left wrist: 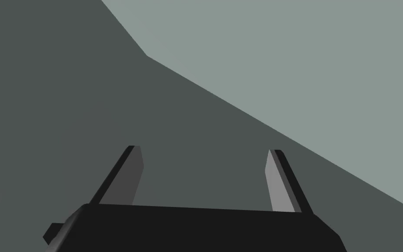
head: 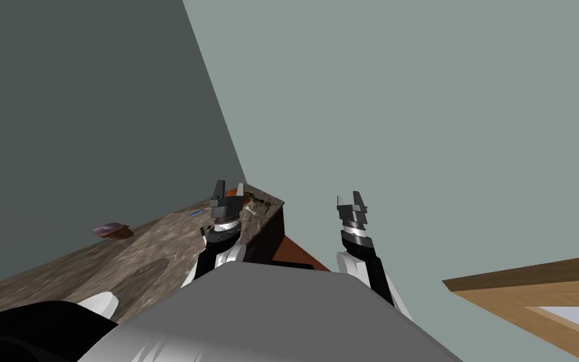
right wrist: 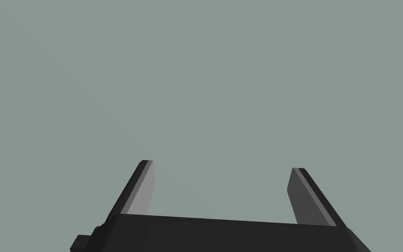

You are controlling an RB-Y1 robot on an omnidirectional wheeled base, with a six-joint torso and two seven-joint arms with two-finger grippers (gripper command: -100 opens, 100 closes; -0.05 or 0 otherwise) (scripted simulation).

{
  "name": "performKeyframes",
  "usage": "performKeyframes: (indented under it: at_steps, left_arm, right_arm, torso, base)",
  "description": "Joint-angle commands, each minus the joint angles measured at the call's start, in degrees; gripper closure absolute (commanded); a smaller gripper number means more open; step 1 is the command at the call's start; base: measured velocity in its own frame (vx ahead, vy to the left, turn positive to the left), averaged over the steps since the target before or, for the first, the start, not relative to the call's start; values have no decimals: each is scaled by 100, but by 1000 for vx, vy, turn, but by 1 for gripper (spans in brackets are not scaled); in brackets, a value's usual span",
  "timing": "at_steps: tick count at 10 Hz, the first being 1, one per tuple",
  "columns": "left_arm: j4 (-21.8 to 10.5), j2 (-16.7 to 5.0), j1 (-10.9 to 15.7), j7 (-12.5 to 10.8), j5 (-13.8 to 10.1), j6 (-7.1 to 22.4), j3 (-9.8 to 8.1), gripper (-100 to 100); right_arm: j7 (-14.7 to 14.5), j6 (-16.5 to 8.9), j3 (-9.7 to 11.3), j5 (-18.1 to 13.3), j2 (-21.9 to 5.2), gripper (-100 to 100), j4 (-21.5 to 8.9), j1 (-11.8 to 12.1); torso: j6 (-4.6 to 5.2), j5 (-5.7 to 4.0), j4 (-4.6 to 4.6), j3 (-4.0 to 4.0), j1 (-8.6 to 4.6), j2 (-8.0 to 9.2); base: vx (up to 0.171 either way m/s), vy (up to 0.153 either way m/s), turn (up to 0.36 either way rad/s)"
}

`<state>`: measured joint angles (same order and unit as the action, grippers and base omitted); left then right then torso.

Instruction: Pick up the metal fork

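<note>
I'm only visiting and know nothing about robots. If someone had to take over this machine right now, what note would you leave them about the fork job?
Left gripper: open, empty, held over the far end of the mottled brown counter.
Right gripper: open, empty, held up before the wall, off the counter's end.
Fork: probably the thin pale piece in the clutter at the counter's far end, beside the left gripper; too small to be sure.
Done: nothing grasped.
Left: confirm the fork, lower the left gripper, close on it, lift.
</note>
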<state>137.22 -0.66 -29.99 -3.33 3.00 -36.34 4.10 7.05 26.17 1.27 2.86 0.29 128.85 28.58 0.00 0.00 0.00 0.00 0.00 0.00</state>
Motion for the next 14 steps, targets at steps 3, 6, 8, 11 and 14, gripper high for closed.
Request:
performKeyframes:
  at_steps: [3,6,8,11,14]
  left_arm:
    - [-173,-295,115,166,-80,429,-192,-100]
    - [-328,-484,213,305,-159,802,-341,-100]
    - [-538,-697,334,480,-265,1168,-515,-100]
    - [-663,-813,403,578,-329,1562,-609,-100]
    - [-947,-1063,560,794,-478,2048,-805,-100]
  right_arm:
    - [0,0,1,0,1,0,0,-1]
    - [0,0,1,0,0,0,0,-1]
    - [0,0,0,0,0,0,0,0]
    - [0,0,0,0,0,0,0,0]
    - [0,0,0,0,0,0,0,0]
  torso:
    - [1,-6,4,10,-26,17]
    - [0,-3,3,7,-15,13]
    - [1,-2,1,3,-8,5]
    - [0,-1,1,3,-6,5]
    - [0,-1,1,2,-6,3]
  base:
    - [-45,-62,-37]
    - [-29,-39,-43]
    - [-14,-26,-52]
    - [-15,-20,-37]
    - [-11,-21,-48]
